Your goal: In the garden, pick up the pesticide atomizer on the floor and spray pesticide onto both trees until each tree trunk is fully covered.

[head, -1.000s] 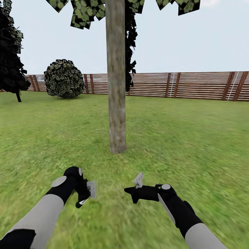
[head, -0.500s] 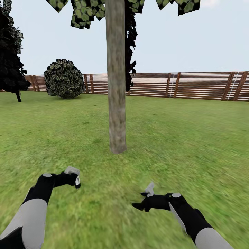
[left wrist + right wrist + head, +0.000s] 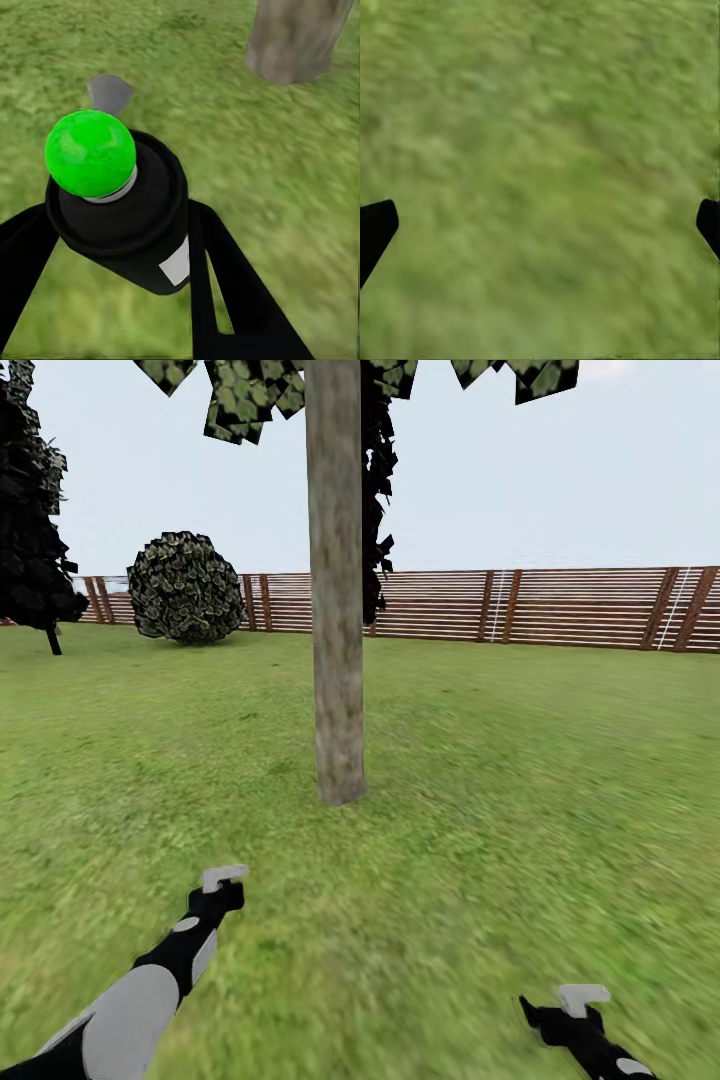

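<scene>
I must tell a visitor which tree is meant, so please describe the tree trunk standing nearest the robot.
On the green lawn, in front of the brown slat fence, one tree trunk rises straight ahead. It is a thick, straight, mottled grey-brown column with flat green leaves above, unlike the round bush and the dark narrow tree to its left.

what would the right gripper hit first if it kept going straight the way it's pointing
Most likely the grass: the right gripper has its fingers wide apart with only lawn between and beyond them, though depth is unclear.

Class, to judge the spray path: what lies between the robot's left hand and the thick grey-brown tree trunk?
Only short green grass; the head view shows that stretch bare.
</scene>
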Available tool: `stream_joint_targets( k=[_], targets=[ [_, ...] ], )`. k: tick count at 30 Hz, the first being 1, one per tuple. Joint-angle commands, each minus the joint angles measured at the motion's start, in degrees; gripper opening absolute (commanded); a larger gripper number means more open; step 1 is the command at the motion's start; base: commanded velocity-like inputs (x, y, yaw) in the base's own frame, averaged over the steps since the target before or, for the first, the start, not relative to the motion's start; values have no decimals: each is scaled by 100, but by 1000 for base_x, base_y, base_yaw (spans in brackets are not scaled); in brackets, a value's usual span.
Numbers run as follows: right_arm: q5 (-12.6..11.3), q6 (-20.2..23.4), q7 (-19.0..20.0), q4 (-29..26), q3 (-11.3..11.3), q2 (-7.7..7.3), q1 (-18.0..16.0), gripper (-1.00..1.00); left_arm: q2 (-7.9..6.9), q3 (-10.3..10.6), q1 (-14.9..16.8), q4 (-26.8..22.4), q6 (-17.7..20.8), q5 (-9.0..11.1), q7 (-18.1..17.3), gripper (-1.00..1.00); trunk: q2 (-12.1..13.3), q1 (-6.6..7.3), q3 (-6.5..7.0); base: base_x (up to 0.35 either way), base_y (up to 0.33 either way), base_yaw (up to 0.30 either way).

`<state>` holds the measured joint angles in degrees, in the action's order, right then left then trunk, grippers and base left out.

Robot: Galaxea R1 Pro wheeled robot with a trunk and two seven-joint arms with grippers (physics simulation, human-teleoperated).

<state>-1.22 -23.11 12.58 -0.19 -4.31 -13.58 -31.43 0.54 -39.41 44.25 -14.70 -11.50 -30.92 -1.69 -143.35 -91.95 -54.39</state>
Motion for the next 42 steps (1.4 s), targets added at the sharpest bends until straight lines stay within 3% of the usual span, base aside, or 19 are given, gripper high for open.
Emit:
stream_joint_targets(
  k=[1, 3, 6, 9, 10, 12, 14, 15, 16, 17, 18, 19, 21, 23, 25, 27, 34, 42],
  targets=[
    [-11, -75, -332, 15, -38, 1, -4, 100, 47, -48, 5, 50, -55, -42, 85, -100, -3, 2, -5, 0, 0, 0],
    [-12, -183, -775, 24, -42, 3, -4, 100, 140, -49, 5, 115, -96, -38, 192, -100, -3, 2, -5, 0, 0, 0],
    [-21, -224, -936, 30, -49, -2, -4, 100, 180, -51, 4, 145, -110, -26, 221, -100, -3, 2, -5, 0, 0, 0],
    [-244, -235, -969, 42, -57, -40, -4, 100, 234, -51, 4, 152, -115, -26, 228, -100, -3, 2, -5, 0, 0, 0],
    [-401, -236, -965, 43, -58, -46, -4, 100, 246, -50, 4, 155, -115, -27, 229, -100, -3, 2, -5, 0, 0, 0],
    [-1004, -238, -927, 51, -57, -54, -4, 100, 265, -49, 4, 226, -116, -32, 232, -100, -3, 2, -5, 0, 0, 0],
    [-1280, -238, -909, 53, -59, -82, -4, 100, 268, -47, 4, 282, -116, -34, 235, -100, -3, 2, -5, 0, 0, 0],
    [-1433, -238, -898, 53, -56, -139, -4, 100, 269, -45, 4, 308, -116, -35, 237, -100, -3, 2, -5, 0, 0, 0],
    [-1663, -238, -887, 54, -58, -292, -4, 100, 270, -31, 4, 327, -107, -39, 238, -100, -3, 2, -5, 0, 0, 0],
    [-1710, -238, -886, 54, -59, -336, -4, 100, 270, -26, 4, 329, -106, -41, 238, -100, -3, 2, -5, 0, 0, 0],
    [-1868, -238, -883, 54, -58, -505, -4, 100, 271, -10, 4, 329, -102, -47, 239, -100, -3, 2, -5, 0, 0, 0],
    [-1934, -238, -882, 54, -57, -567, -4, 100, 271, -5, 4, 329, -99, -49, 239, -100, -3, 2, -5, 5, 0, 0],
    [-2281, -249, -846, 47, -48, -769, -4, 100, 271, 22, 7, 310, -93, -56, 145, -100, -3, 2, -5, 74, 0, 0],
    [-2456, -277, -493, 37, -36, -852, -4, 100, 271, 37, 11, 299, -91, -60, -27, -100, -3, 2, -5, 198, 0, 0],
    [-2541, -292, 325, 31, -29, -890, -4, 100, 265, 52, 12, 298, -90, -67, -144, -100, -3, 2, -5, 272, 0, 0],
    [-2583, -292, 755, 38, -29, -883, -4, 100, 257, 99, 13, 299, -90, -67, -177, -100, -3, 2, -5, 306, 0, 0],
    [-2618, -296, 1031, 47, -27, -866, -4, 100, 248, 330, 6, 306, -89, -64, -199, -100, -3, 2, -5, 322, 0, 0],
    [-2638, -294, 1052, 49, -34, -857, -4, 100, 237, 363, 4, 320, -89, -58, -200, -100, -3, 2, -5, 328, 0, -20]
  ],
)
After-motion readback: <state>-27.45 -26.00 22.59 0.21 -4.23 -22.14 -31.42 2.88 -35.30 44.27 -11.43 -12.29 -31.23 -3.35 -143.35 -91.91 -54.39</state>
